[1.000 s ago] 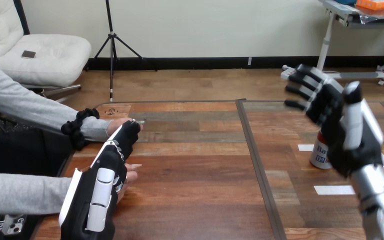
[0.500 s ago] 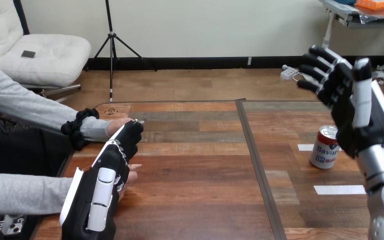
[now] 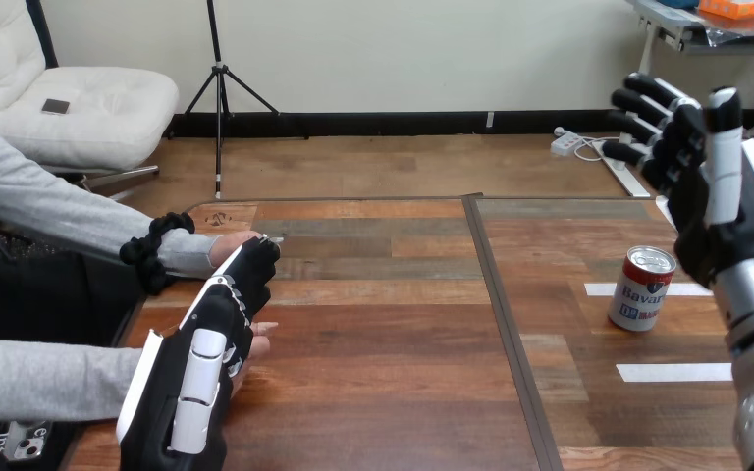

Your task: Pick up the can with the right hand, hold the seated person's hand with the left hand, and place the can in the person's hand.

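The red-and-white-labelled can (image 3: 642,287) stands on the tabletop (image 3: 393,324), untouched, below the raised, open-fingered right hand (image 3: 715,221); the left hand (image 3: 196,373) touches the person's hand (image 3: 228,245), grip unclear.

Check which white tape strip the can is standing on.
The farther strip: the can stands upright across it, with tape showing on both sides. The nearer strip lies apart from the can.

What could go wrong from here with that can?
The right hand hangs open above the upright can; coming down badly, its fingers could tip it. The can also stands far across the table from the person's far hand, beside the left hand, so it might slip on the long carry.
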